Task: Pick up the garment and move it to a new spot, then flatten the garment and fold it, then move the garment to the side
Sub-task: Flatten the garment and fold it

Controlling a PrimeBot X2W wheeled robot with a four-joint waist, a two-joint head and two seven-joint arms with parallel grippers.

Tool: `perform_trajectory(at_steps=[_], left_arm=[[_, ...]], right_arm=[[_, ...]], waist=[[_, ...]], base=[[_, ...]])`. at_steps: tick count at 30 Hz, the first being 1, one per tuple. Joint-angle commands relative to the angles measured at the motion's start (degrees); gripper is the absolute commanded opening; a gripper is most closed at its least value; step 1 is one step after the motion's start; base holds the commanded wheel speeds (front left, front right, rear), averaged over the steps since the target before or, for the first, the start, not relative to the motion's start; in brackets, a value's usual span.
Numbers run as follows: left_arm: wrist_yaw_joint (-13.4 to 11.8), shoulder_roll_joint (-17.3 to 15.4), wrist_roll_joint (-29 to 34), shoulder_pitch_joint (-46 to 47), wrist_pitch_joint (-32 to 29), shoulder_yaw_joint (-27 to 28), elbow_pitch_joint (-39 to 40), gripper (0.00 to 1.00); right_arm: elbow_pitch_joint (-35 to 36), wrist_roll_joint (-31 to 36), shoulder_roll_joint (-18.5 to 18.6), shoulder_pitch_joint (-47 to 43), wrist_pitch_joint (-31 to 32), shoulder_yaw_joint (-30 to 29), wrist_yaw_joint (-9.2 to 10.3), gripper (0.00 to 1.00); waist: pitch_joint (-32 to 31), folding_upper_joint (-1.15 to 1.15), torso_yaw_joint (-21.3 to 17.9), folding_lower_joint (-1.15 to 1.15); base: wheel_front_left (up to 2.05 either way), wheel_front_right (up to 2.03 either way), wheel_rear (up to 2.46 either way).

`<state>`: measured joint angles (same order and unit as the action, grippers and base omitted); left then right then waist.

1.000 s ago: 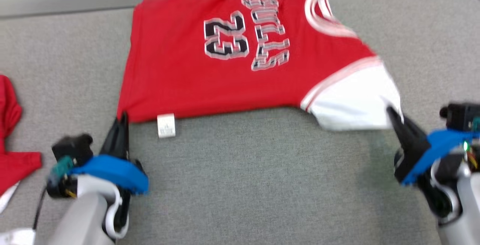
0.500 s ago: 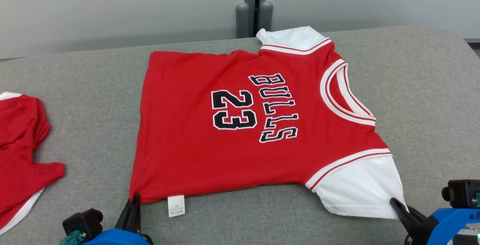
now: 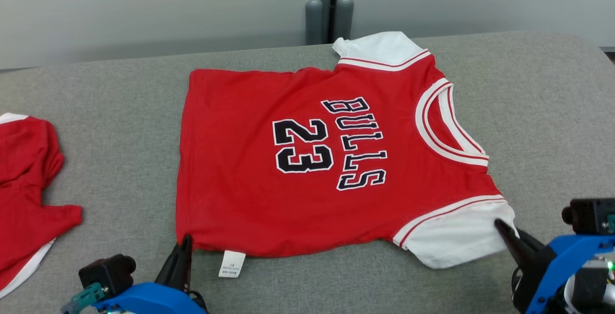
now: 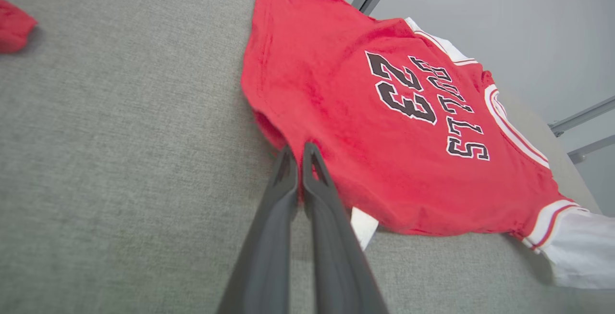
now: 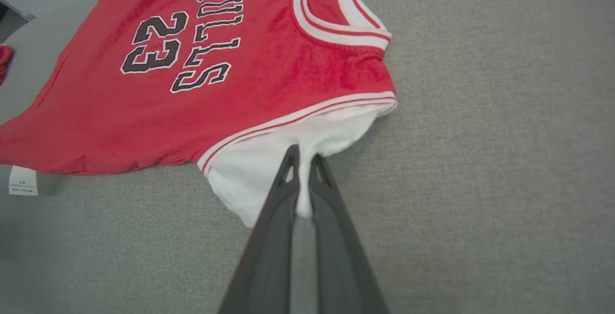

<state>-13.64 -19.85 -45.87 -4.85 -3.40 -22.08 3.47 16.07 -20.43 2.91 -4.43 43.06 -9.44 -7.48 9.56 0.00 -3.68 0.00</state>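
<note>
Another red garment [image 3: 29,184] sits far left on the grey desk [image 3: 120,112]. Left jaws pinched shut on the hem corner of the red Bulls jersey [image 3: 240,184], spread flat mid-desk; right jaws clamped on its white sleeve [image 3: 456,242].

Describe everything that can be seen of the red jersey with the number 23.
The red jersey looks like soft knit cloth, with white sleeves, a striped collar and dark "BULLS 23" lettering. It lies nearly flat on the grey padded surface, collar toward the robot's right. A white label sticks out at its near hem. The left pincer is shut on its near hem corner, the right pincer on its near sleeve.
</note>
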Motion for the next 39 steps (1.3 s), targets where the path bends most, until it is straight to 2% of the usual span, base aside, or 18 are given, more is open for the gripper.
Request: perform_trajectory(at_steps=[1, 6, 10, 16, 25, 35, 36, 37, 39], left_arm=[[-0.27, 0.13, -0.46, 1.58, 0.00, 0.58, 0.52, 0.00], [0.16, 1.82, -1.72, 4.64, 0.46, 1.26, 0.95, 0.00], [0.58, 2.51, -1.68, 7.93, 0.14, 1.49, -1.38, 0.00], [2.07, 2.51, -1.30, 12.91, -0.53, 0.86, -8.22, 0.00], [5.23, 4.21, -1.69, 19.38, 2.66, 1.60, -18.32, 0.00], [7.49, 4.76, -1.13, 23.77, 4.28, 0.94, -23.42, 0.00], [7.71, 4.95, -1.31, 24.10, 4.80, 1.07, -23.54, 0.35], [8.14, 5.01, -1.30, 24.38, 5.18, 1.11, -23.73, 1.00], [8.75, 5.06, -1.20, 24.74, 5.44, 0.70, -24.43, 1.00]], right_arm=[[-0.23, 0.84, 0.01, 2.49, -0.13, -0.02, -0.03, 0.00], [-3.53, 1.40, 0.47, 10.52, -0.66, 0.65, -0.03, 0.00], [-8.10, 1.10, 2.77, 16.74, -2.33, 1.71, -0.03, 0.00], [-17.01, 0.01, 5.98, 24.49, -5.11, 3.82, -0.03, 0.00], [-27.30, -0.74, 9.91, 31.67, -9.90, 7.52, -0.03, 0.00], [-33.54, 0.58, 9.07, 38.47, -15.24, 9.69, -0.03, 0.00], [-34.07, 0.62, 8.98, 38.84, -15.70, 9.87, -0.03, 0.11], [-34.40, 0.48, 8.90, 39.29, -16.49, 9.76, -0.03, 1.00], [-35.01, 0.25, 8.81, 39.99, -18.72, 9.69, -0.03, 1.00]], waist=[[0.31, 0.00, -0.26, 0.00], [1.35, 0.00, -0.54, 0.00], [2.39, 0.00, -0.36, 0.00], [3.31, 0.00, -0.11, 0.00], [5.11, 0.00, 0.63, 0.00], [7.40, 0.00, 1.26, 0.00], [7.48, 0.00, 1.43, 0.00], [7.57, 0.00, 1.59, 0.00], [7.56, 0.00, 1.91, 0.00]], base=[[0.00, 0.00, 0.00], [0.00, 0.00, 0.00], [0.00, 0.00, 0.00], [0.00, 0.00, 0.00], [0.00, 0.00, 0.00], [0.00, 0.00, 0.00], [0.00, 0.00, 0.00], [0.00, 0.00, 0.00], [0.00, 0.00, 0.00]])
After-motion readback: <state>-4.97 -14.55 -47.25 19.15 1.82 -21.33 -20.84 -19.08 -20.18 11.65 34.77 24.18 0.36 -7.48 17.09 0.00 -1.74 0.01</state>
